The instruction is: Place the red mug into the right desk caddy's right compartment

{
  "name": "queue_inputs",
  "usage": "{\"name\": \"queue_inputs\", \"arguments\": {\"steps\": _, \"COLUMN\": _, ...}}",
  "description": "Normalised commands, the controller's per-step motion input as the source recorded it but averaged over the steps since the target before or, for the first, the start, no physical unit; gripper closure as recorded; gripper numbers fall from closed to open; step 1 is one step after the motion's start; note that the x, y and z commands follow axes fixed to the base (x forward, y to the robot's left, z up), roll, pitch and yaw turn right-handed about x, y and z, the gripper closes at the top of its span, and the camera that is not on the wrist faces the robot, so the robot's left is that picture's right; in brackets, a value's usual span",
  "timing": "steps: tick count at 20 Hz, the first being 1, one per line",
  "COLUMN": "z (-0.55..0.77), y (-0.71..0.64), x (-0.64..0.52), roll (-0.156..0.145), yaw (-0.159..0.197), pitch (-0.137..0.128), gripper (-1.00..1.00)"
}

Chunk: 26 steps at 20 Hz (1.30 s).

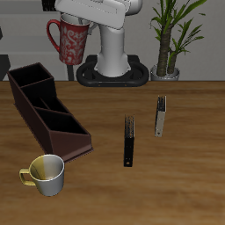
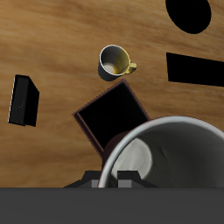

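Observation:
The red mug [image 1: 70, 39] with its pale speckled pattern hangs high above the table's back, beside the robot's base, handle outward. My gripper [image 1: 79, 18] is shut on it at the rim; the fingers are mostly hidden at the frame's top. In the wrist view the mug's pale rim and light interior [image 2: 166, 153] fill the space close to the gripper [image 2: 109, 179]. The right desk caddy [image 1: 66, 141], long and dark brown with dividers, lies on the table below and forward of the mug. Its squarish end section [image 2: 114, 112] shows in the wrist view, partly covered by the mug.
A yellow-and-white mug [image 1: 46, 173] stands by the caddy's front end, near the table's front edge; it also shows in the wrist view [image 2: 116, 59]. A narrow black object [image 1: 129, 141] and a grey one [image 1: 160, 116] lie mid-table. A potted plant [image 1: 171, 35] stands at the back.

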Motion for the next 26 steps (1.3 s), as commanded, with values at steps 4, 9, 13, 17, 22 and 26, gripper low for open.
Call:
{"name": "queue_inputs", "arguments": {"steps": 4, "z": 0.07, "y": -0.7, "x": -0.36, "roll": -0.086, "yaw": 0.012, "pitch": -0.023, "gripper": 1.0}}
{"name": "queue_inputs", "arguments": {"steps": 9, "z": 0.03, "y": -0.33, "x": -0.23, "roll": -0.055, "yaw": -0.028, "pitch": -0.011, "gripper": 1.0}}
{"name": "queue_inputs", "arguments": {"steps": 13, "z": -0.05, "y": -0.34, "x": -0.3, "roll": -0.055, "yaw": -0.014, "pitch": 0.01, "gripper": 1.0}}
{"name": "queue_inputs", "arguments": {"steps": 17, "z": -0.05, "y": -0.16, "x": -0.39, "roll": -0.034, "yaw": 0.051, "pitch": -0.028, "gripper": 1.0}}
{"name": "queue_inputs", "arguments": {"steps": 22, "z": 0.01, "y": -0.25, "x": -0.35, "roll": -0.031, "yaw": 0.011, "pitch": -0.011, "gripper": 1.0}}
{"name": "queue_inputs", "arguments": {"steps": 26, "z": 0.03, "y": -0.25, "x": -0.31, "roll": -0.038, "yaw": -0.015, "pitch": -0.018, "gripper": 1.0}}
